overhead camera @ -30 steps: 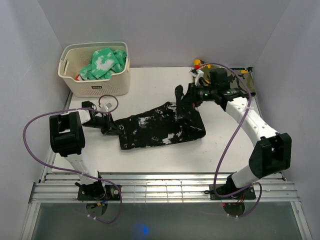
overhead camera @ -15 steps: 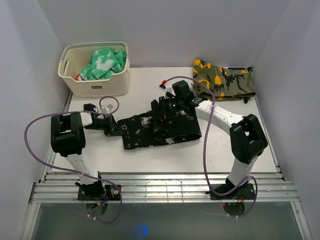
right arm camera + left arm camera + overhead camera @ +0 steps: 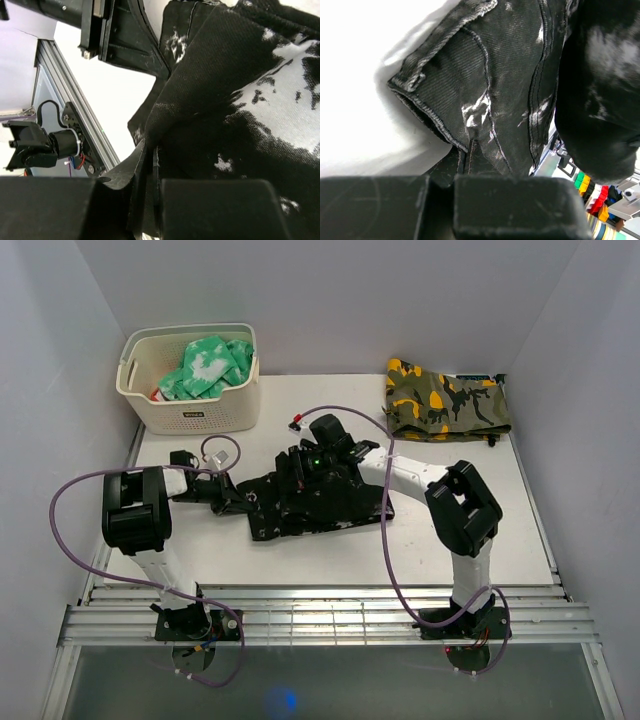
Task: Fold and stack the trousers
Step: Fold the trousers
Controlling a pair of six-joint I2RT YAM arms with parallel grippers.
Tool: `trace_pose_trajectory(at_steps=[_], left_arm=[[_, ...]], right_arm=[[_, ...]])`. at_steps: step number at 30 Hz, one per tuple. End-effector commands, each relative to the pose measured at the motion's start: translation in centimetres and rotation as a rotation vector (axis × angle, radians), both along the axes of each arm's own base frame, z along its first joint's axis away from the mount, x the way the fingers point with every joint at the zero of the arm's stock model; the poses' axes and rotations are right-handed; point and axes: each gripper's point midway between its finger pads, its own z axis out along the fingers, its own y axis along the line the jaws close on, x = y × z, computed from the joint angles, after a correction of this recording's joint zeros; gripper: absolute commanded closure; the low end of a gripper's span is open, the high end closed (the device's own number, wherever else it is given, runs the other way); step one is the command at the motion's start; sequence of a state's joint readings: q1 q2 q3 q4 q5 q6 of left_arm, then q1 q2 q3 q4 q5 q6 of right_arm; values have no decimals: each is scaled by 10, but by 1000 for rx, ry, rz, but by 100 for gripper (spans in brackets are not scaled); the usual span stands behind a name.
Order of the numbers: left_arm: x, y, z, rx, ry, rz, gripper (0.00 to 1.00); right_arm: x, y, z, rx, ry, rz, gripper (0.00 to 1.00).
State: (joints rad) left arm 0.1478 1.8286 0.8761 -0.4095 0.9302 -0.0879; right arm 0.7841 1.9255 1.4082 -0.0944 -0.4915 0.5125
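- The trousers [image 3: 345,508] lie mid-counter [image 3: 480,490], partly folded, between both arms.
- The left tool [image 3: 236,502] is clamped tight on their left edge, and the right tool [image 3: 292,478] pinches a raised fold.
- To fold well: pin the left edge flat, bring the lifted layer across squarely, match the edges, and lower before releasing.

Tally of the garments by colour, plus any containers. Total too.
black white-speckled fabric trousers: 1
olive, yellow and black camouflage garment: 1
green-and-white patterned garment: 1
cream slotted plastic basket: 1
Total: 4
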Motion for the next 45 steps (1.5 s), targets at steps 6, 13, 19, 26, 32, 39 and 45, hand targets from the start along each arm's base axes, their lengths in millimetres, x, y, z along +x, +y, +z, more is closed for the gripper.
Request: trace_pose_trajectory(at_steps=[6,13,19,26,32,39,45], left_arm=[[-9,-11,8,-22,-35,-30,100],[-10,-12,3,-19,-26,-25,100],[-10,-12,0,-8,-21,-27,100],[-9,-11,-1,-2,-23,-29,100],[-7,-12,-3,-7,-19,-31,100],[-8,-12,-1,-5,-31,-34,100],[-8,-12,1,-3,-40,-35,100]], right_arm=[[-2,46,22,53,-15,0,92],[-12,55,10,29,29,-4,92],[-22,66,17,47,41,18,92],[-34,74,23,68,73,40,92],[-51,82,19,76,114,63,92],[-48,91,10,67,125,59,92],[-41,97,-6,49,125,52,92]])
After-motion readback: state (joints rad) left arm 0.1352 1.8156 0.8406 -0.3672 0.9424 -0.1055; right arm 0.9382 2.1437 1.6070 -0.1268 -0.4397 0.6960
